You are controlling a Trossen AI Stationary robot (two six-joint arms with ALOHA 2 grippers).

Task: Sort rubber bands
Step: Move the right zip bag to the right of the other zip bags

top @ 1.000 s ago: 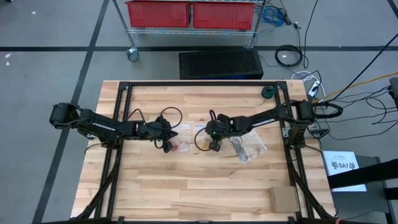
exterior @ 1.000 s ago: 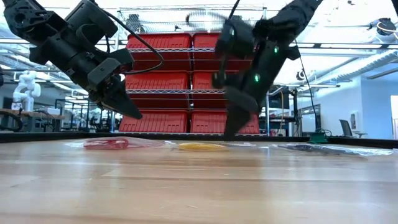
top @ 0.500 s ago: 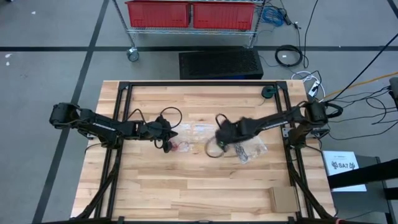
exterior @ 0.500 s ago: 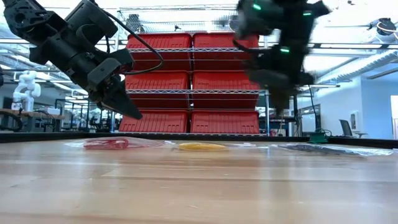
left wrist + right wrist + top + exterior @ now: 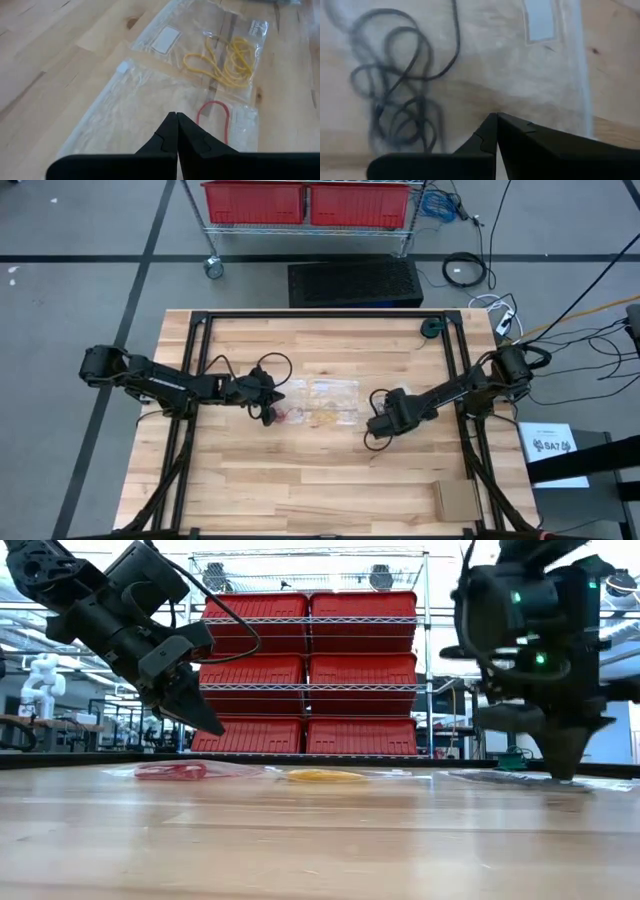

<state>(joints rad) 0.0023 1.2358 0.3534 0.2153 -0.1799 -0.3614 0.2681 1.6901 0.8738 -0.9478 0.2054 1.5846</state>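
Judging by the bagged yellow bands (image 5: pixel 226 59), red band (image 5: pixel 214 117) and black bands (image 5: pixel 400 95), sorting looks nearly done; both pincers, left (image 5: pixel 176 131) and right (image 5: pixel 496 131), are clenched empty

High view: right gripper (image 5: pixel 382 423) covers the bag under it, contents hidden. Black rubber bands (image 5: pixel 400 95) blurred in right wrist view, count unclear. Red rubber band (image 5: pixel 214 120) partly hidden behind left gripper (image 5: pixel 176 131). Low view: bags seen edge-on, red (image 5: pixel 170 771) and yellow (image 5: pixel 320 776) contents just smears.
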